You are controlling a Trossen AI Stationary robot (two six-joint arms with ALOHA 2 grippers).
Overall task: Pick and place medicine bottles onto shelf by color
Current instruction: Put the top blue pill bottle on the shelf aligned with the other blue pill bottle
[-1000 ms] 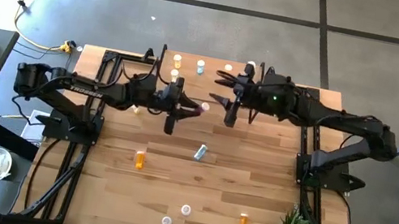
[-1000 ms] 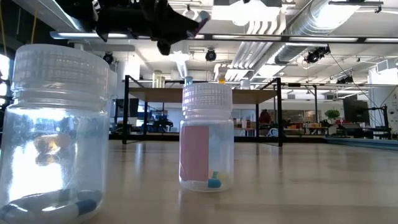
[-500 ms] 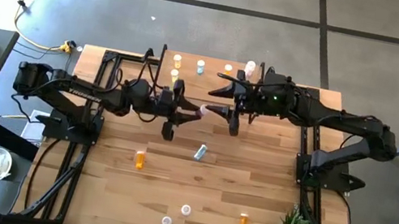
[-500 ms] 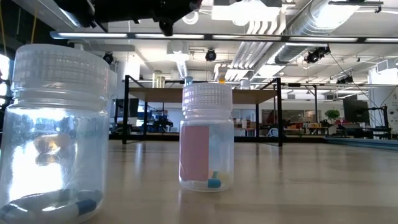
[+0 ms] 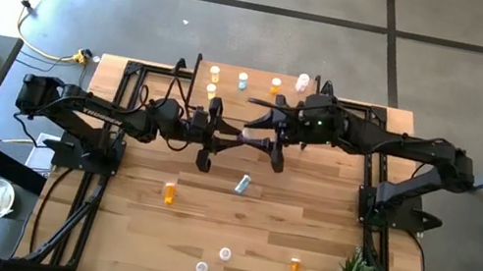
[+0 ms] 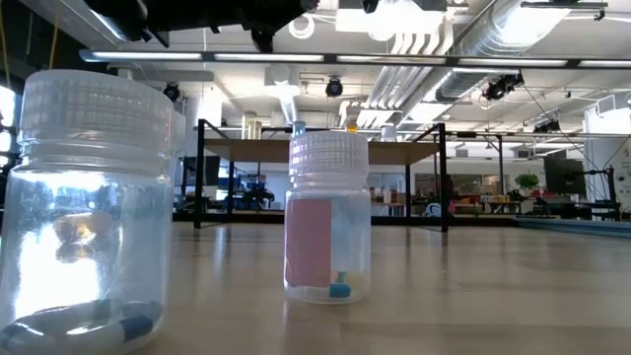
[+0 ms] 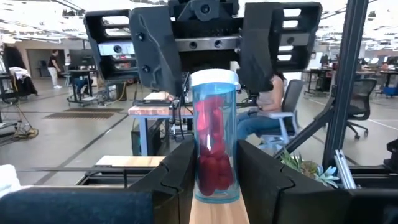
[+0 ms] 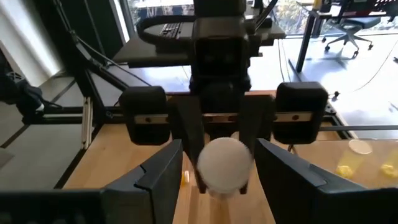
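- A handover is in hand: a pink bottle [image 7: 214, 140] is pinched by the left gripper [image 7: 211, 165] above mid-surface.
- The right gripper [image 8: 214, 168] is spread around its cap.
- Next, closure is needed, then release.

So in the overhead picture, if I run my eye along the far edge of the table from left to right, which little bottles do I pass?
Orange-yellow bottle → pale blue-white bottle → orange bottle → white-looking bottle, which sits right beside the right arm.
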